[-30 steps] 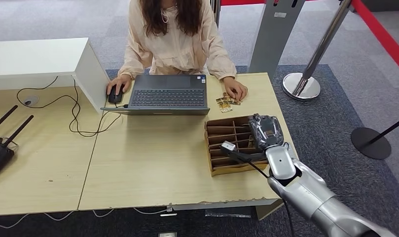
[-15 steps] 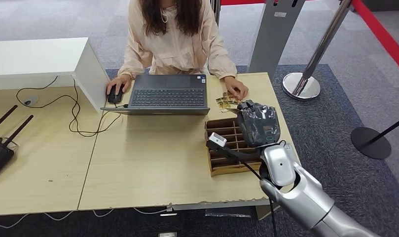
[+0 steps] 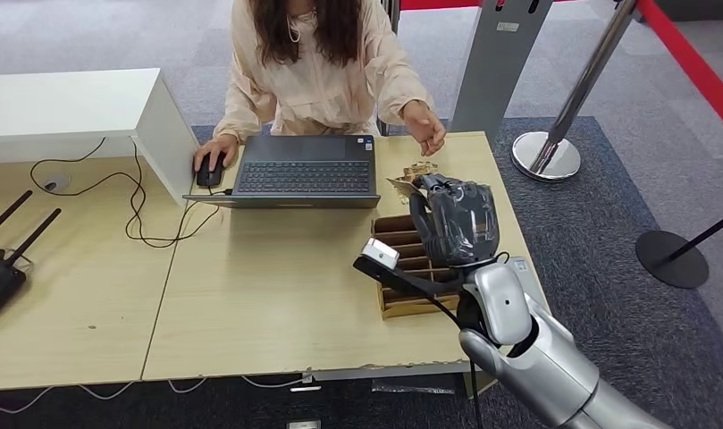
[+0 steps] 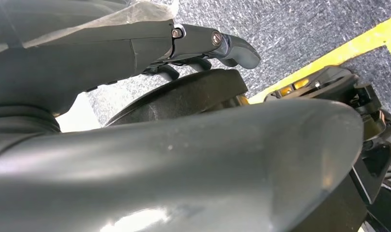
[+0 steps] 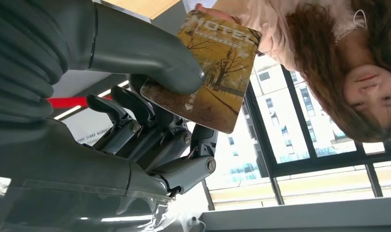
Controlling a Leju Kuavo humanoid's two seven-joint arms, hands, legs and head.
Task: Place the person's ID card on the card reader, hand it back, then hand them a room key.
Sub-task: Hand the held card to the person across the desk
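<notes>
My right hand is raised over the cardboard slot box at the table's right side. It pinches a yellow-brown hotel room key card between thumb and fingers; the card's edge pokes out toward the person. The person's hand is lifted off the table just beyond my hand, and their fingertips do not yet touch the card's far edge. A few loose cards lie on the table by the laptop. My left hand hangs beside my body with fingers stretched out and nothing in them.
An open laptop sits before the seated person, whose other hand rests on a mouse. Cables trail left to a white partition. A black router stands far left. Stanchion bases stand on the carpet at right.
My right hand has risen and moved forward-left over the slot box toward the person, carrying the card. The person's hand has lifted from the table to meet it.
</notes>
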